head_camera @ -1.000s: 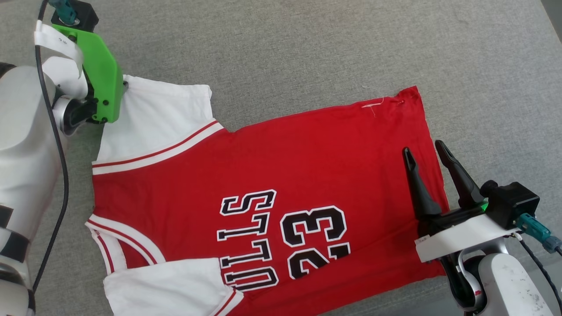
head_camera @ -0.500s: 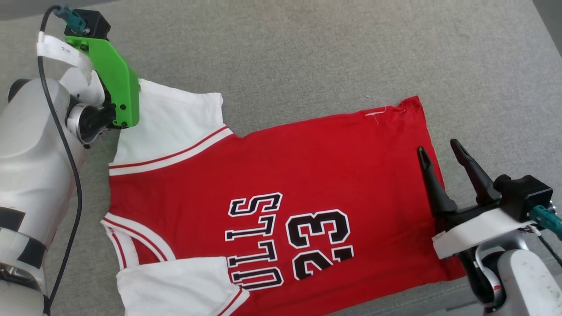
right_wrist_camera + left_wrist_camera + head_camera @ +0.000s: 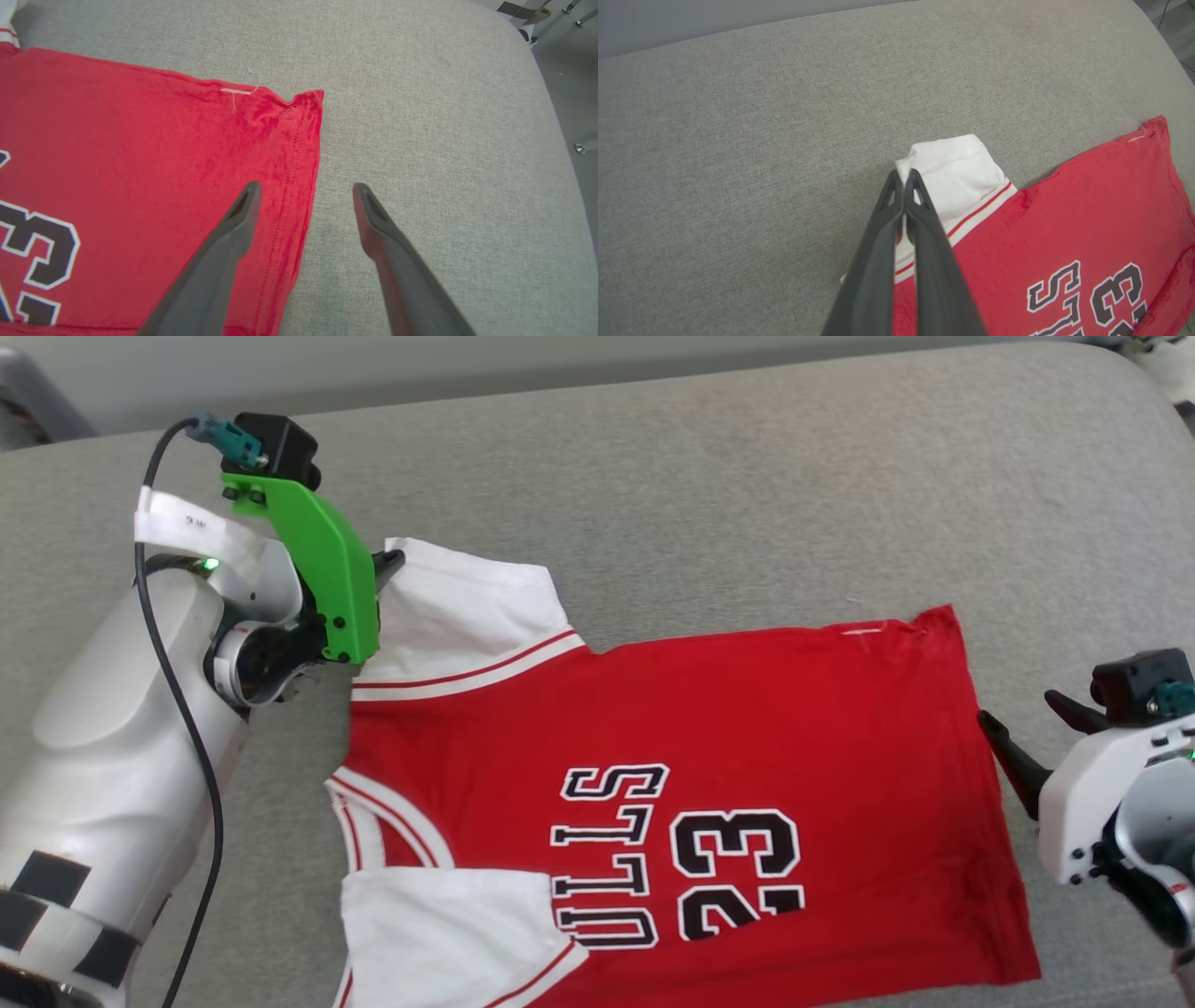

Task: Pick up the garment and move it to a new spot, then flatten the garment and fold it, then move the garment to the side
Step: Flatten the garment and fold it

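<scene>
While closed, left pincer (image 3: 905, 174) on garment (image 3: 1045, 219)

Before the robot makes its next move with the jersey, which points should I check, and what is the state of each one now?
1. The left gripper is shut on the corner of the white sleeve: ok.
2. The right gripper is open: ok.
3. The right gripper straddles the red hem, one finger over cloth, one over the cushion: ok.
4. The right gripper holds the hem: not ok, nothing is gripped yet.
5. The garment lies flat, print up: ok.
6. The right fingers touch the cloth: cannot tell.
</scene>
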